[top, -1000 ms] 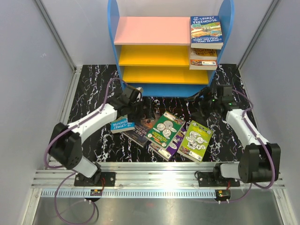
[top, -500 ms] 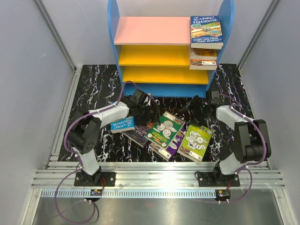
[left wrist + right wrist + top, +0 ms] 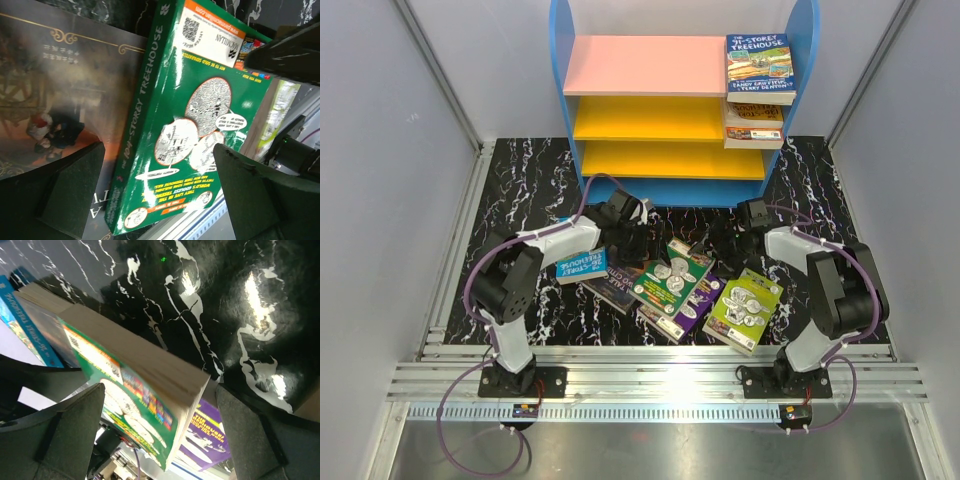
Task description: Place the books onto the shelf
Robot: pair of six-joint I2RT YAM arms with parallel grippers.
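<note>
Five books are lying fanned on the marbled table (image 3: 520, 190), and both arms are leaning over the pile, so a pick-up looks to be the step in hand. Starting at the left, a blue book (image 3: 582, 265) is sitting beside a dark brown book (image 3: 55, 100). The left gripper (image 3: 642, 240) is hovering with its fingers spread wide, straddling the green book (image 3: 170, 125) (its wrist view is showing cover between the pads, nothing clamped). Further right, a purple book (image 3: 205, 437) is peeking from under the green one, and a lime book (image 3: 745, 308) is lying near the right arm. The right gripper (image 3: 160, 425) is likewise gaping, one finger on either side of the green book's page edge. Behind, the shelf (image 3: 558, 90) is already holding three more books (image 3: 760, 68) at its right end. Next, I judge, one gripper needs to close on the green book's edge before lifting it toward a free board.
</note>
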